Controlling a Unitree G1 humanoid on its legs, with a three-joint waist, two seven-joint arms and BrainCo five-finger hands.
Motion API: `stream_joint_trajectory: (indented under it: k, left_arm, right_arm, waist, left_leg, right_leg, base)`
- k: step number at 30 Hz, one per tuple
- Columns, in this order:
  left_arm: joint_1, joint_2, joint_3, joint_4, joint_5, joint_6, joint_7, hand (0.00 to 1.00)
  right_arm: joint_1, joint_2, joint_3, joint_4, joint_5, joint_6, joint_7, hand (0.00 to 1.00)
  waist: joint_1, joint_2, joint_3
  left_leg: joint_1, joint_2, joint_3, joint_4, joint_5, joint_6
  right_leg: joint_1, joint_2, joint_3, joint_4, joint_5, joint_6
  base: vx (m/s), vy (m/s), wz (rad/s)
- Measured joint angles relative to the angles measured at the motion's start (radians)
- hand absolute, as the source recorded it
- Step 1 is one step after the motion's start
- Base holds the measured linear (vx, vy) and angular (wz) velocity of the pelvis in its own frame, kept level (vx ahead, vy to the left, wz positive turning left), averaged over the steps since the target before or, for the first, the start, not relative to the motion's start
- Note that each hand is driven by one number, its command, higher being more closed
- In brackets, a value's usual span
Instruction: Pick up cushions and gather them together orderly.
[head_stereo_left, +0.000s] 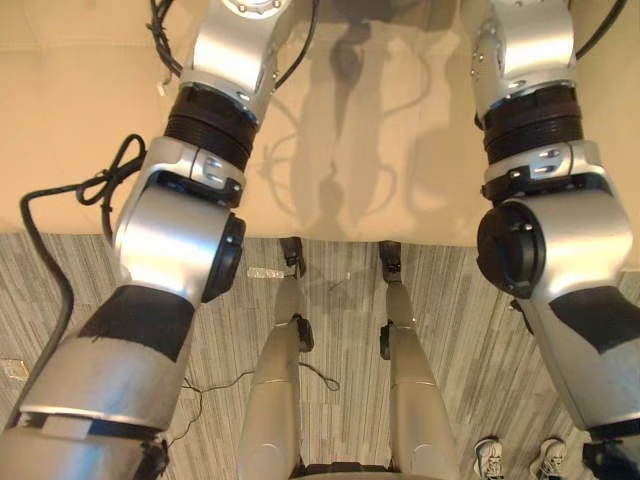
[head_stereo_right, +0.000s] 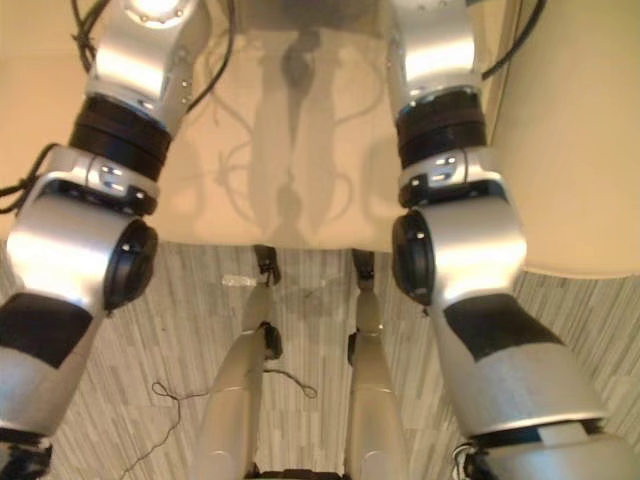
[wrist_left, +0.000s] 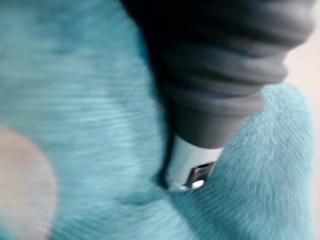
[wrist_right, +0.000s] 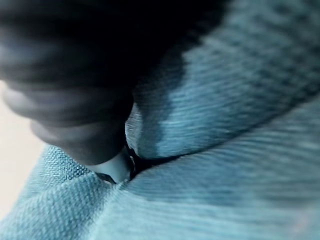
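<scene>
Cushion (wrist_left: 90, 100), teal plush, sits right against my left hand (wrist_left: 192, 170) in the left wrist view, with a pale pink round patch (wrist_left: 20, 185) on its cloth.

Surroundings from the head views, nearest first. A person's white shoes (head_stereo_left: 520, 458) stand on the grey striped floor (head_stereo_left: 480, 330) at my lower right, beside my right arm. A small pale scrap (head_stereo_left: 265, 272) lies further out on the floor, just short of the edge of a wide beige surface (head_stereo_left: 380, 150). Both my arms reach out over that surface. In the right eye view a beige rounded piece (head_stereo_right: 580, 150) rises beside the right arm; I cannot tell what it is.

Left hand: the dark ribbed cover and a silver part press into the plush, which dents around them. Open or gripping, I cannot tell.

Right hand (wrist_right: 116, 167): sunk in a fold of darker teal woven cloth (wrist_right: 225, 100), touching it on both sides. I cannot tell its grip either, nor whether that cloth is the same cushion.
</scene>
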Motion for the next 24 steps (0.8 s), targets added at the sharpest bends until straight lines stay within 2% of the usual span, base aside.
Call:
stream_joint_trajectory:
  k: [5, 11, 14, 17, 21, 24]
  left_arm:
    - [0.172, -0.067, 0.098, -0.061, -0.004, 0.007, 0.004, 0.00]
    - [0.295, -0.094, 0.102, -0.144, -0.001, 0.003, -0.014, 0.00]
    - [0.329, -0.080, 0.107, -0.172, -0.003, 0.000, -0.030, 0.00]
    - [0.356, -0.054, 0.124, -0.212, -0.025, -0.002, -0.048, 0.00]
    - [0.434, -0.003, 0.124, -0.288, -0.062, -0.024, -0.076, 0.00]
    - [0.501, 0.027, 0.118, -0.370, -0.062, -0.039, -0.096, 0.00]
  right_arm:
    - [0.232, 0.076, -0.002, -0.149, 0.021, -0.007, 0.019, 0.00]
    - [0.458, 0.098, -0.041, -0.296, 0.021, -0.024, 0.056, 0.00]
    - [0.520, 0.109, -0.040, -0.357, 0.021, -0.024, 0.069, 0.00]
    - [0.564, 0.103, -0.044, -0.466, 0.022, -0.026, 0.090, 0.00]
    - [0.644, 0.075, -0.064, -0.608, 0.044, -0.074, 0.138, 0.00]
    - [0.744, 0.032, -0.075, -0.705, 0.080, -0.108, 0.178, 0.00]
  waist:
    - [0.007, -0.004, 0.006]
    - [0.007, -0.005, 0.005]
    - [0.009, -0.005, 0.006]
    - [0.009, -0.006, 0.006]
    - [0.009, -0.014, 0.003]
    - [0.009, -0.023, 0.000]
  left_leg:
    - [0.000, 0.017, 0.008, 0.000, -0.004, -0.006]
    - [0.040, 0.017, 0.006, 0.000, -0.006, -0.014]
    - [0.040, 0.017, 0.001, 0.000, -0.013, -0.023]
    - [0.044, 0.017, -0.002, 0.000, 0.000, -0.017]
    - [0.089, 0.015, -0.002, 0.010, 0.002, -0.018]
    - [0.126, 0.016, -0.008, 0.020, -0.005, -0.021]
  right_leg:
    - [-0.021, 0.018, 0.008, 0.037, -0.012, -0.005]
    - [-0.072, 0.025, 0.001, 0.241, -0.121, -0.011]
    - [-0.091, 0.025, -0.004, 0.288, -0.142, -0.013]
    - [-0.099, 0.026, -0.010, 0.321, -0.155, -0.014]
    - [-0.095, 0.024, -0.026, 0.415, -0.189, -0.016]
    - [-0.057, 0.021, -0.038, 0.437, -0.221, -0.031]
  base:
    - [-0.03, 0.028, -0.08]
    - [-0.04, 0.015, 0.05]
    - [-0.04, -0.001, 0.08]
    - [-0.03, -0.032, 0.07]
    - [-0.01, -0.084, 0.08]
    - [-0.02, -0.122, 0.14]
